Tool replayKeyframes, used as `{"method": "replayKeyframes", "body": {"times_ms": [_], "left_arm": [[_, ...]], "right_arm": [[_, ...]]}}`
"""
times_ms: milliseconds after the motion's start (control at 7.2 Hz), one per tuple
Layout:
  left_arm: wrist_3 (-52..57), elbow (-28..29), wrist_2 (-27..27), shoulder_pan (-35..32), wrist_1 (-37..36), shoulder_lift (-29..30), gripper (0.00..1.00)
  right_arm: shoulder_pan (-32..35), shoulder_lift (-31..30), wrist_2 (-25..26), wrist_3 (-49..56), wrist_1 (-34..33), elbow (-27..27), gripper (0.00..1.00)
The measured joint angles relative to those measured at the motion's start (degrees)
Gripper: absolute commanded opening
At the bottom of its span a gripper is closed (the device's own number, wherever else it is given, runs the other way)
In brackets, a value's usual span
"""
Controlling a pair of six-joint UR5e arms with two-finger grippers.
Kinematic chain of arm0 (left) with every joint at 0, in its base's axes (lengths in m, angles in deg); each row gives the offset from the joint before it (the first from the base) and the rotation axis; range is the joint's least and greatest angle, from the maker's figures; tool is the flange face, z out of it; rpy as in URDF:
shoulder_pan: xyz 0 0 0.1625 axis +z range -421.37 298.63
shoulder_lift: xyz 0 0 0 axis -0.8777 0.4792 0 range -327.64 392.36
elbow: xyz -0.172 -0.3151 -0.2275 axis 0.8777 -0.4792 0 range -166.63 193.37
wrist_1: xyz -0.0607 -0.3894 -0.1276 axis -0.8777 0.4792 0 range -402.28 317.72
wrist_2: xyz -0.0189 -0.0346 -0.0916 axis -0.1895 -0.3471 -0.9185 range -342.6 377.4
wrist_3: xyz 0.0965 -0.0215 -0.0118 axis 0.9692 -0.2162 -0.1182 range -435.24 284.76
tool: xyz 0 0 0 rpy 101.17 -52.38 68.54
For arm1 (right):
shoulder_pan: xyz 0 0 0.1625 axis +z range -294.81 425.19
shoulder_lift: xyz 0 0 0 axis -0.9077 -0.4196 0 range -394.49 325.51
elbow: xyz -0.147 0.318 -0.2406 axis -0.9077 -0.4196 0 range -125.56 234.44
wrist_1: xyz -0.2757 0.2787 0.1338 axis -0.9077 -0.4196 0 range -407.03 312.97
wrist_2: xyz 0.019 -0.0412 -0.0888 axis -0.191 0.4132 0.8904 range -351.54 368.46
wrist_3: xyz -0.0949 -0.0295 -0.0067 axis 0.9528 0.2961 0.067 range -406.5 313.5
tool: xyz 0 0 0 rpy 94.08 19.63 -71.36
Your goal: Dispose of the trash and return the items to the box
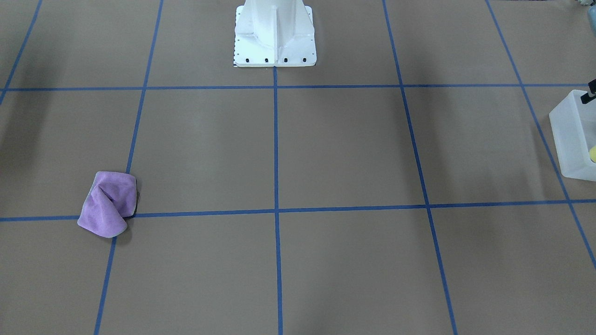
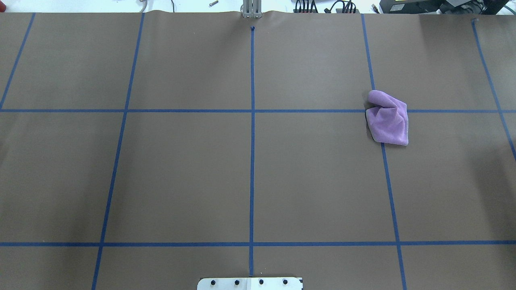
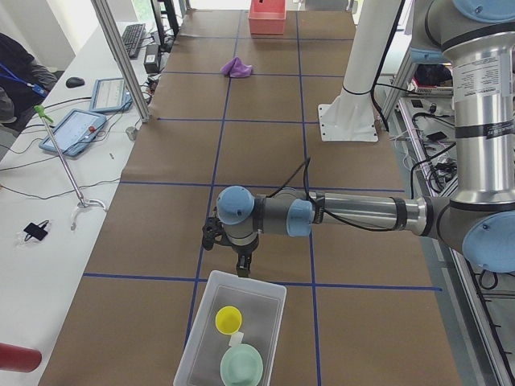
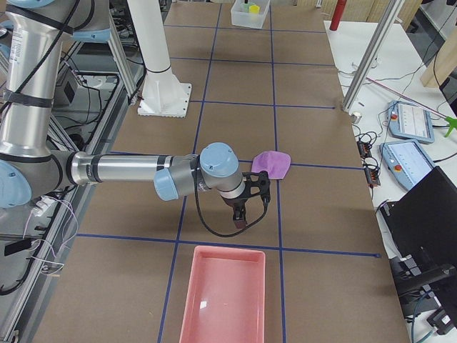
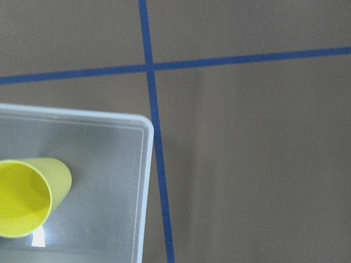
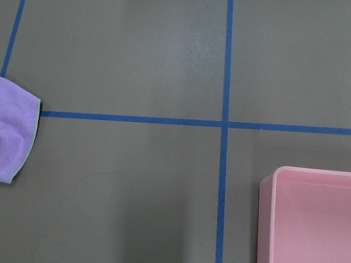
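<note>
The frosted white box [image 3: 259, 304] stands at the table's left end. The yellow cup [image 3: 228, 319] and the mint-green bowl [image 3: 241, 367] are inside it. The left wrist view shows the box's corner [image 5: 143, 164] with the cup [image 5: 27, 194] in it; the bowl is out of that view. My left gripper [image 3: 244, 269] hangs just above the box's far rim; I cannot tell if it is open or shut. My right gripper [image 4: 241, 218] hovers over bare table between the purple cloth [image 4: 271, 163] and the pink bin [image 4: 223, 293]; I cannot tell its state.
The crumpled purple cloth [image 2: 388, 117] lies on a blue grid line on the robot's right side. The pink bin [image 6: 307, 213] sits at the right end. The robot's white base [image 1: 274, 35] is at the table's middle. Tablets and cables lie on a side bench [image 3: 76, 129].
</note>
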Motion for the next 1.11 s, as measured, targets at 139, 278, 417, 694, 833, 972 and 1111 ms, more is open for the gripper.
{"method": "replayKeyframes", "body": {"times_ms": [139, 278, 417, 694, 833, 972, 1111], "left_arm": [[0.1, -1.2, 0.0, -0.6, -0.2, -1.5, 0.98], [0.1, -1.6, 0.2, -1.2, -0.3, -2.1, 0.98], [0.1, -1.6, 0.3, -1.6, -0.3, -2.3, 0.98], [0.1, -1.6, 0.6, -1.9, -0.3, -2.5, 0.98], [0.1, -1.6, 0.6, -2.0, -0.3, -2.5, 0.98], [0.1, -1.6, 0.6, -2.1, -0.2, -2.5, 0.98], [0.1, -1.6, 0.6, -2.4, -0.2, -2.5, 0.98]], "right_arm": [[-0.1, 0.2, 0.0, -0.6, 0.0, 0.2, 1.00], [-0.5, 0.9, 0.0, -2.7, 0.0, 0.5, 1.00], [-1.8, 2.4, 0.2, -6.3, 0.0, 0.8, 1.00], [-6.9, 7.5, 1.3, -16.6, 0.0, 1.1, 1.00], [-11.2, 11.0, 3.8, -23.4, 0.0, 1.2, 1.00], [-15.9, 14.4, 7.5, -29.5, -0.2, 1.1, 1.00], [-20.8, 17.8, 11.5, -35.4, -0.5, 0.8, 1.00]]}}
